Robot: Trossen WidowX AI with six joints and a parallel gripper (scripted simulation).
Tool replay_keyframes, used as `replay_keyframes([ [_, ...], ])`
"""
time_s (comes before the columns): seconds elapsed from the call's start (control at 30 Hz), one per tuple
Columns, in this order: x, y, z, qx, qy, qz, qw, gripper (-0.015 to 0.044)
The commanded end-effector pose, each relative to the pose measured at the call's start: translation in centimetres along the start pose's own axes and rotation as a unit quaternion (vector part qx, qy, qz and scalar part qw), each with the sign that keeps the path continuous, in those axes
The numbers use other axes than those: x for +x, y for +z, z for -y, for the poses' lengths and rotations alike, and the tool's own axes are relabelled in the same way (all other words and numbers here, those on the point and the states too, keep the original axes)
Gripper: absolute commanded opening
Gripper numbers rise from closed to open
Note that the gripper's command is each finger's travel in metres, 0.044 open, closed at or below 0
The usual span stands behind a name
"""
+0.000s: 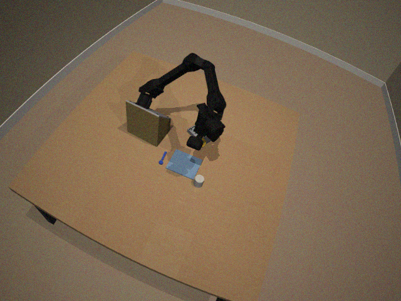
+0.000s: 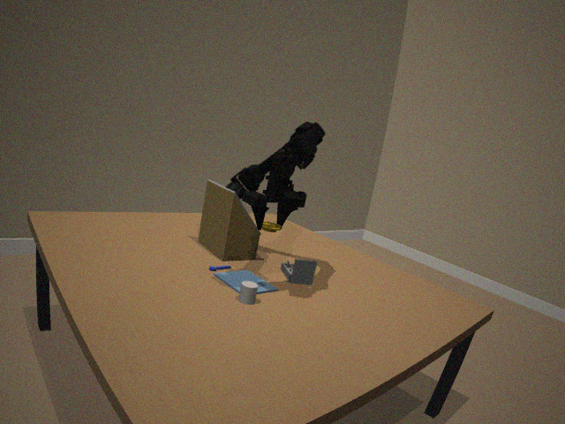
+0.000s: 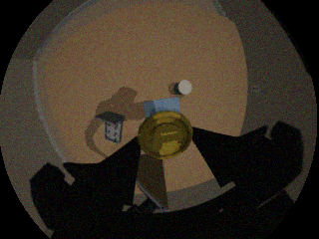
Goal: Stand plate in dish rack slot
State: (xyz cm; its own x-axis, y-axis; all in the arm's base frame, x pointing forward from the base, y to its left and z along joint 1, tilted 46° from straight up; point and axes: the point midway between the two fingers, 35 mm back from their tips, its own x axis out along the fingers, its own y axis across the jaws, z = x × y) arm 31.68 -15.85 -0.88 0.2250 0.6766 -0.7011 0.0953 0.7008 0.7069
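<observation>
From the top, the claw (image 1: 197,142) is seen above the bench (image 1: 97,181), the blue mat (image 1: 183,163) just beyond it. In the exterior view, the yellow plate (image 2: 271,226) is gripped flat, high above the grey dish rack (image 2: 300,270). At the wrist, the plate is clamped between both fingers.

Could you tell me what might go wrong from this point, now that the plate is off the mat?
The yellow plate is held flat by its edges in the gripper, high above the table; turning it upright could let it slip. The grey dish rack is small, so the slot could be missed. The tan wedge block stands close beside the arm.
</observation>
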Motion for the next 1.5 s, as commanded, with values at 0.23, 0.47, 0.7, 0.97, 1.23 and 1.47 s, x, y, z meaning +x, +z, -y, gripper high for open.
replay_keyframes([
  [0.23,-0.7,-0.5,-4.9,0.164,-0.004,-0.002,0.986,0.0],
  [0.47,-1.0,-1.3,-8.2,0.281,-0.006,-0.002,0.96,0.0],
  [0.7,-1.1,-2.3,-11.3,0.394,-0.007,-0.001,0.919,0.0],
  [0.97,-1.1,-4.0,-14.6,0.516,-0.006,0.0,0.856,0.0],
  [1.23,-1.0,-5.9,-17.5,0.629,-0.005,0.0,0.778,0.0],
  [1.47,-0.7,-7.9,-19.8,0.717,-0.004,-0.002,0.697,0.0],
])
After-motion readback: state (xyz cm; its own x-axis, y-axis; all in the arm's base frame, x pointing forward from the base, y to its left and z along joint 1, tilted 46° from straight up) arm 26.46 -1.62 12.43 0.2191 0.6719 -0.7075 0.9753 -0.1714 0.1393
